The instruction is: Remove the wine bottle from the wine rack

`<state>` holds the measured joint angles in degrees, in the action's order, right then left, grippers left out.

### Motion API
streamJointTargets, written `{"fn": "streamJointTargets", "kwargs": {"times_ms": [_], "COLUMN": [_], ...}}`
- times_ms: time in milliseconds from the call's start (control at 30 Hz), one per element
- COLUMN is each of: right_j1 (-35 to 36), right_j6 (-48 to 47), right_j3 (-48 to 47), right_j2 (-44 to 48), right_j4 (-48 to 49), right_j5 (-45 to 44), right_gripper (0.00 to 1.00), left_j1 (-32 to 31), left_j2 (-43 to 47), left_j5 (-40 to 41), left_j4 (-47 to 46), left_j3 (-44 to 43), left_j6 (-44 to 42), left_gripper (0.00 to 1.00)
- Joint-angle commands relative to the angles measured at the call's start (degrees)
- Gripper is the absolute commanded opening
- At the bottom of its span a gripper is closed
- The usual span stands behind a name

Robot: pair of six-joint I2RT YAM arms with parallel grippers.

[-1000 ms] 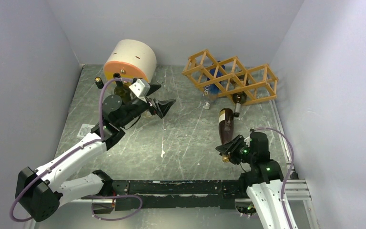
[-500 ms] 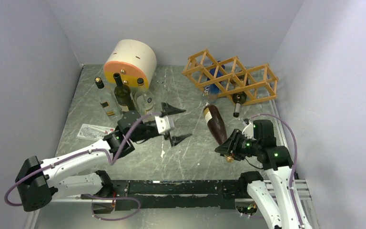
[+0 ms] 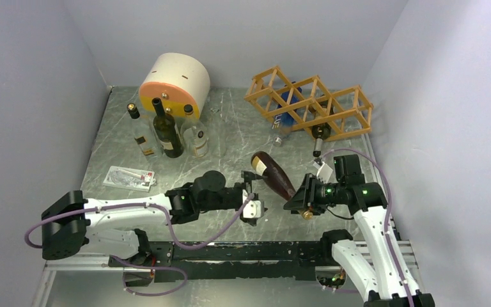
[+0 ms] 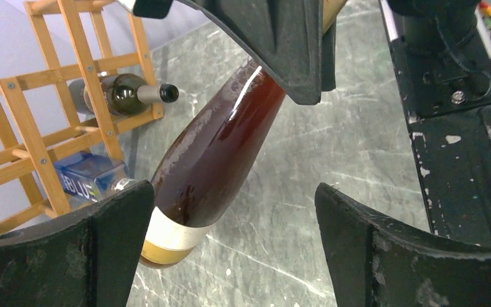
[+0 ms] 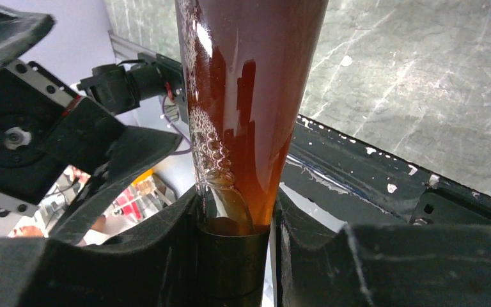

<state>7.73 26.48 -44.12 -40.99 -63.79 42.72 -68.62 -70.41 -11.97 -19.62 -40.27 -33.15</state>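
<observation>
My right gripper (image 3: 302, 203) is shut on the neck of a brown wine bottle (image 3: 273, 174) and holds it tilted above the table, base up and to the left. The right wrist view shows the neck clamped between the jaws (image 5: 236, 256). My left gripper (image 3: 256, 199) is open just left of the bottle's base. In the left wrist view the bottle (image 4: 217, 147) hangs between its spread fingers (image 4: 236, 256), its base close to the left finger. The orange-tan wine rack (image 3: 310, 102) stands at the back right, with a dark green bottle (image 3: 320, 134) and a blue one (image 3: 286, 112) in it.
A cream and orange cylinder (image 3: 174, 82) stands at the back left, with a few upright bottles (image 3: 166, 131) in front of it. A flat packet (image 3: 128, 177) lies on the left. Grey walls close in on three sides. A black rail (image 3: 230, 251) runs along the near edge.
My right gripper has swung the bottle's base leftward and raised it. My left arm has come from the back left to the front middle, its open gripper now beside the bottle's base.
</observation>
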Motion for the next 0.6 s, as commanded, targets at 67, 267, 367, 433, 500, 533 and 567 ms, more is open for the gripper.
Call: {"fn": "streamJointTargets", "kwargs": {"times_ms": [67, 267, 367, 433, 500, 533, 567], "right_j1": [0.38, 5.3, 11.41, 16.34, 19.96, 22.7, 24.44], "right_j6": [-7.72, -4.8, -1.04, 1.82, 3.05, 3.48, 3.89], "right_j3": [-2.91, -1.96, -1.04, -0.27, -0.37, -0.74, -1.05], "right_j2": [-0.92, -1.97, -2.95, -4.12, -5.75, -6.79, -7.57], "right_j4": [15.04, 19.63, 24.18, 28.0, 30.2, 30.97, 32.1], "right_j5": [13.05, 12.46, 9.65, 7.21, 5.33, 4.1, 3.83], "right_gripper": [0.0, 0.0, 0.0, 0.0, 0.0, 0.0, 0.0], "left_j1": [-2.13, -2.86, -3.09, -3.25, -3.36, -3.36, -3.48], "left_j2": [-2.32, -4.67, -6.15, -6.99, -7.65, -7.79, -7.96], "left_j5": [6.37, 6.41, 5.83, 5.52, 5.38, 5.45, 5.44], "left_j4": [-2.73, -2.84, -3.11, -2.99, -2.58, -2.23, -1.88], "left_j3": [0.46, 0.64, 0.26, -0.28, -0.53, -0.63, -0.49], "left_j6": [-3.04, -5.15, -5.82, -5.88, -6.11, -6.43, -6.86], "left_gripper": [1.0, 0.99, 0.99, 1.0, 1.0, 1.0, 1.0]}}
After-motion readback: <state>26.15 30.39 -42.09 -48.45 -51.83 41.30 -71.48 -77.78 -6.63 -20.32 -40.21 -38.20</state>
